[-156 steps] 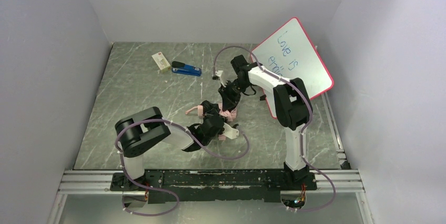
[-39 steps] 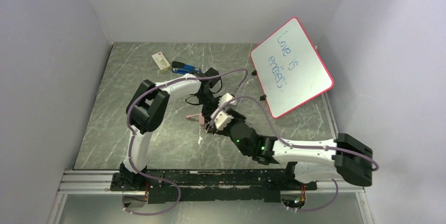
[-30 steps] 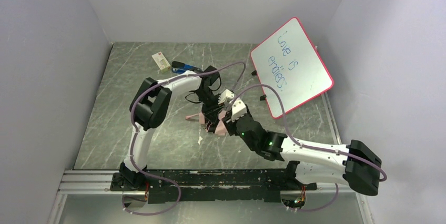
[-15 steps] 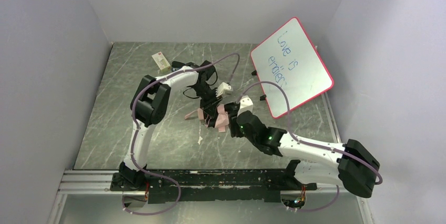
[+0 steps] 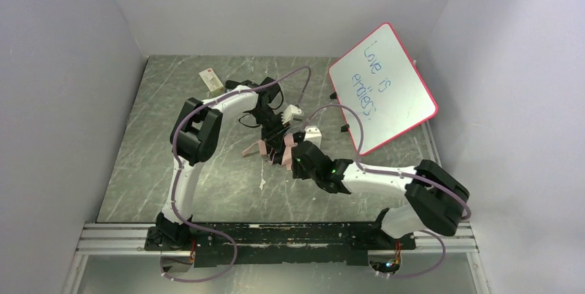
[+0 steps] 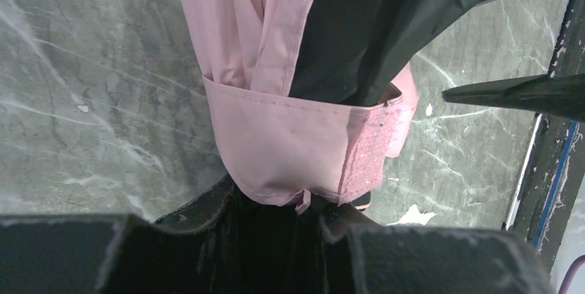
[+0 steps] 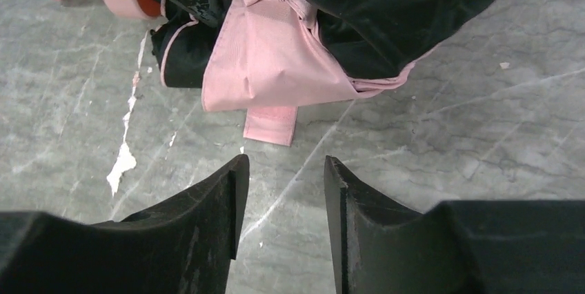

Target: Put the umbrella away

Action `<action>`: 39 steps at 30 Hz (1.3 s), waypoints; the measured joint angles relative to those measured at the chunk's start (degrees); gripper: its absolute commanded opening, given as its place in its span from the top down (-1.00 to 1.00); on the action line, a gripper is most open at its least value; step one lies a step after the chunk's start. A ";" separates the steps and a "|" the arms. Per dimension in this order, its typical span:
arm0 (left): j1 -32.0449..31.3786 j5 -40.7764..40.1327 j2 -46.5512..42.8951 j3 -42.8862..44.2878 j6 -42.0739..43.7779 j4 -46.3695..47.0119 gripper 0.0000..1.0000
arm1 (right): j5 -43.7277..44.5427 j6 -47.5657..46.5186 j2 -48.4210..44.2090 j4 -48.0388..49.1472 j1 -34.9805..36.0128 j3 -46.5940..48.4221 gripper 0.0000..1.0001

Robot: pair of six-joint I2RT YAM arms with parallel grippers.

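On the marble table [image 5: 172,170], the folded umbrella [image 6: 296,135] stays clenched in the left gripper [image 5: 274,136]. The right gripper [image 7: 281,190] has swung in, its fingers narrowing but empty, with the strap tab [image 7: 270,125] just beyond their tips. Fastening the strap likely comes next.

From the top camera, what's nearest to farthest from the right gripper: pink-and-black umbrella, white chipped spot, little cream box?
From the right gripper:
1. pink-and-black folding umbrella, right at its fingertips.
2. white chipped table spot, toward the arm bases.
3. little cream box, far back left.
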 measured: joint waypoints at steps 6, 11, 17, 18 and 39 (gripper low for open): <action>0.02 0.00 0.07 0.00 -0.42 0.04 0.91 | 0.81 1.20 5.88 0.74 0.00 2.12 0.05; 0.02 0.00 0.04 0.00 -0.66 0.11 0.90 | 2.38 -0.94 9.42 1.84 1.09 3.61 -0.05; 0.02 -0.02 0.04 0.00 -0.79 0.13 0.90 | 3.32 -3.02 12.68 4.46 2.91 4.98 -0.07; 0.02 -0.02 0.04 -0.02 -0.79 0.13 0.91 | 3.69 -3.28 13.18 4.52 3.10 5.40 -0.05; 0.09 -0.11 -0.50 -0.94 -1.22 1.18 0.90 | 8.39 -2.43 16.59 0.87 4.31 9.07 1.00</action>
